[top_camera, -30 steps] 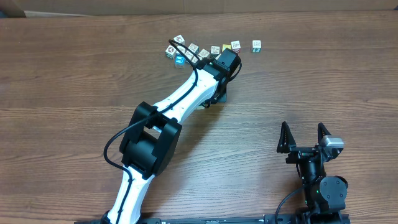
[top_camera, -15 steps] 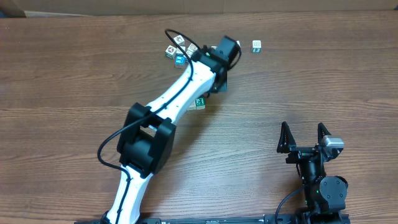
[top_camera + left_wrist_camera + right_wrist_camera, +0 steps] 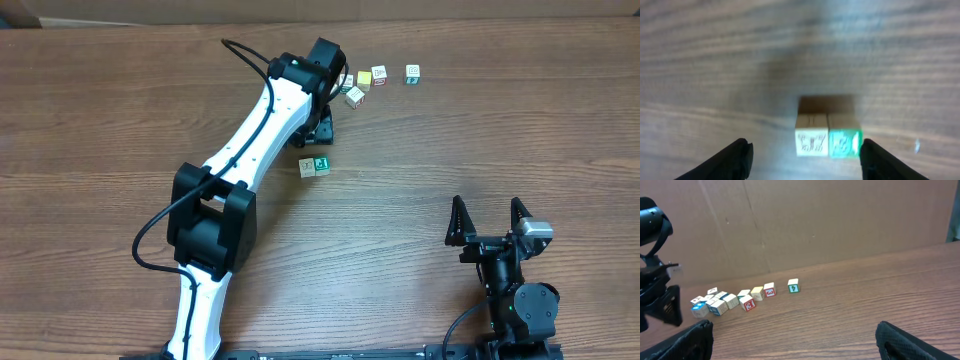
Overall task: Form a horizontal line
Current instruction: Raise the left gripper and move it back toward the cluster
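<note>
Two small cubes sit side by side on the wooden table: a pale one (image 3: 308, 168) (image 3: 811, 135) and a green one (image 3: 322, 164) (image 3: 844, 136), touching each other. My left gripper (image 3: 322, 124) (image 3: 805, 161) hangs just behind them, open, with both fingers apart from the cubes and nothing held. Further back lies a loose row of cubes (image 3: 364, 78) (image 3: 743, 299), partly hidden by the left arm in the overhead view, with a single green-marked cube (image 3: 412, 72) (image 3: 793, 285) at its right end. My right gripper (image 3: 490, 222) (image 3: 800, 347) rests open near the front right, far from all cubes.
The left arm (image 3: 255, 130) stretches diagonally from the front left toward the back row. A cardboard wall (image 3: 830, 220) stands behind the table's far edge. Bare wood lies between the right gripper and the cubes.
My left gripper has opened, and the two cubes now lie in plain view. The left arm has swung left and back, covering the left end of the row.
</note>
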### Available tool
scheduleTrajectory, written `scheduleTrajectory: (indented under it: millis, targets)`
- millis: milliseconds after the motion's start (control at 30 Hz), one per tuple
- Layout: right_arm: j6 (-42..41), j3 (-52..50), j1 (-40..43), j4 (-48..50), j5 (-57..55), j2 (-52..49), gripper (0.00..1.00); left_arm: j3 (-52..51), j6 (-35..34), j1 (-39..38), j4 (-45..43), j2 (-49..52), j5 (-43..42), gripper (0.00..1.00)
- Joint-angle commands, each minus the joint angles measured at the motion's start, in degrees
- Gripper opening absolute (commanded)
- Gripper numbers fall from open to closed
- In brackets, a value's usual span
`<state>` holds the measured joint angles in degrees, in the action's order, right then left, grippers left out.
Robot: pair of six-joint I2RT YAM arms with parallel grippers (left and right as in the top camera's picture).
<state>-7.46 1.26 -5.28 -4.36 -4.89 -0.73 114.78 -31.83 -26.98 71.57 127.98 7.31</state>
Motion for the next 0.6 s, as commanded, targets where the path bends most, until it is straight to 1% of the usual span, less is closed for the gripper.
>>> scheduleTrajectory:
  millis: [0,33,67,133,167,333,433,567]
  targets:
    - [0.26,-0.81,0.15,0.22,0.09,0.57,1.00,-0.04,0.17,-1.03,1.60,-1.33,-1.27,0.58]
    - [0.26,-0.81,0.15,0.22,0.09,0.57,1.00,-0.07,0.17,-1.38,2.03,-1.33,-1.25,0.53]
    - [0.26,-0.81,0.15,0.22,0.07,0.57,1.00,-0.11,0.22,-1.79,2.16,-1.33,-1.27,0.43]
    - [0.26,-0.81,0.15,0.22,0.09,0.57,1.00,-0.15,0.22,-2.43,2.10,-1.33,-1.25,0.12]
    - [0.26,-0.81,0.15,0.22,0.09,0.57,1.00,-0.15,0.20,-2.73,1.95,-1.33,-1.25,0.04]
    - [0.26,-0.81,0.15,0.22,0.09,0.57,1.00,-0.15,-0.87,-4.90,1.86,-1.33,-2.78,0.04]
    - [0.26,-0.81,0.15,0.22,0.09,0.57,1.00,-0.57,-4.17,-7.23,1.84,-1.33,-2.58,0.04]
    - [0.26,-0.81,0.15,0.22,0.09,0.57,1.00,-3.10,-10.73,-10.86,0.81,-1.33,-0.37,0.04]
